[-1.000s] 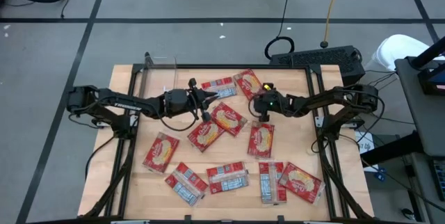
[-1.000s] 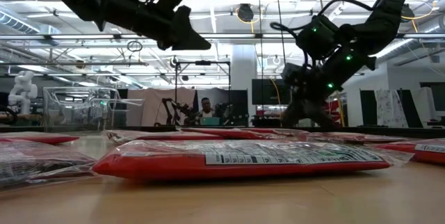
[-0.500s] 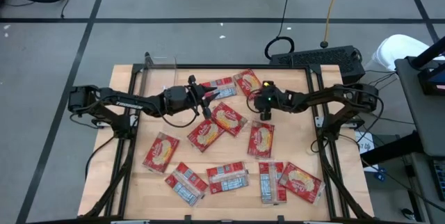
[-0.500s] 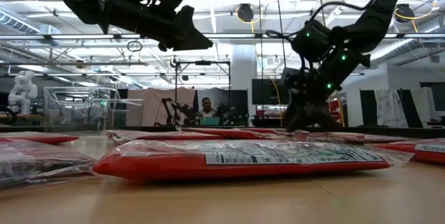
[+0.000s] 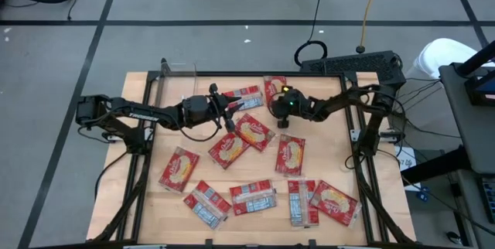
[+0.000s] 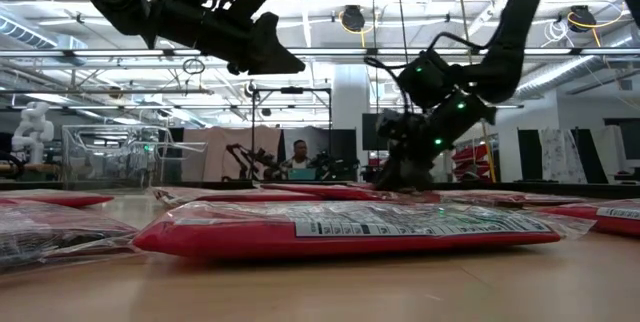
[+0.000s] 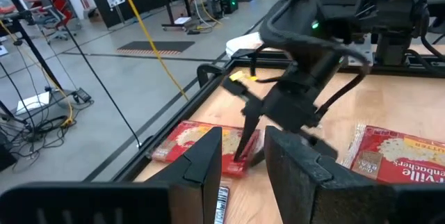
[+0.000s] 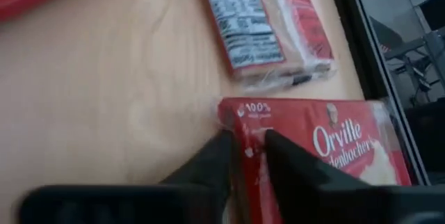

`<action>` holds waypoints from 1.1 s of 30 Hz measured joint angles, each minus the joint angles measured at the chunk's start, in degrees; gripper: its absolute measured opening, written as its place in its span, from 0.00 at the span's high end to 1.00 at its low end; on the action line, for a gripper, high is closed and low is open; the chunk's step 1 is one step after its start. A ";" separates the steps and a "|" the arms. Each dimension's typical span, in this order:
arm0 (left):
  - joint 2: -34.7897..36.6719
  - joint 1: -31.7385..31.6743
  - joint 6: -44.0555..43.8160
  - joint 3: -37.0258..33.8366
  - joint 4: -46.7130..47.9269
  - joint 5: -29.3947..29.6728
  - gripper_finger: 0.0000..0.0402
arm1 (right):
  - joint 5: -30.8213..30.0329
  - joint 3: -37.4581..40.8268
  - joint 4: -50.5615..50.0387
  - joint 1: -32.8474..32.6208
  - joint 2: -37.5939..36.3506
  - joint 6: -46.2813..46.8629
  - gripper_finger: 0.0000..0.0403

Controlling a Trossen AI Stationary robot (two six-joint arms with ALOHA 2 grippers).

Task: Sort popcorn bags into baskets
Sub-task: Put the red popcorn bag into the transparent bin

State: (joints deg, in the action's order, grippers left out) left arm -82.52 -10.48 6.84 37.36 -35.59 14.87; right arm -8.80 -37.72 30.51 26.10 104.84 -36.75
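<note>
right gripper (image 8: 247, 156) — jaws closing on popcorn bag (image 8: 327, 147) edge | left gripper (image 5: 230, 108) — aloft

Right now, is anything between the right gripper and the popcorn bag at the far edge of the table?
Nothing visible. The right gripper is down at the popcorn bag, its fingers straddling the bag's near edge in the right wrist view. The left gripper hangs above the table, apart from it.

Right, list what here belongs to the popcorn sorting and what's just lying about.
For the job: popcorn bags; clear bin; left gripper, open above the bags; right gripper, closing on the back bag's edge.
Lying about: black box behind the table; floor cables.
</note>
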 joint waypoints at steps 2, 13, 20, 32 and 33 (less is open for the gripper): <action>0.00 0.00 -0.04 0.00 0.04 0.00 0.71 | -1.11 -1.00 -0.14 0.04 0.28 0.04 0.93; 0.00 -1.50 -0.21 0.00 1.57 0.07 0.71 | -2.12 -2.09 -2.18 -0.34 -5.51 -0.41 1.00; 0.00 -3.29 -0.22 0.00 1.59 -0.17 0.71 | -2.06 -2.09 -4.08 -1.67 -9.61 1.46 1.00; -18.06 -4.42 6.36 9.56 -1.41 -9.23 0.41 | -1.62 -2.14 -11.58 -3.71 -15.99 5.44 1.00; -19.93 -4.39 7.12 11.68 -0.55 -9.25 0.38 | -1.64 -2.15 -11.69 -3.71 -16.16 5.30 1.00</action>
State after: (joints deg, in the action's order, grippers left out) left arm -102.45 -14.87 13.96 49.05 -36.14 5.63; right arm -10.44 -39.87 18.82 22.39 88.68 -31.45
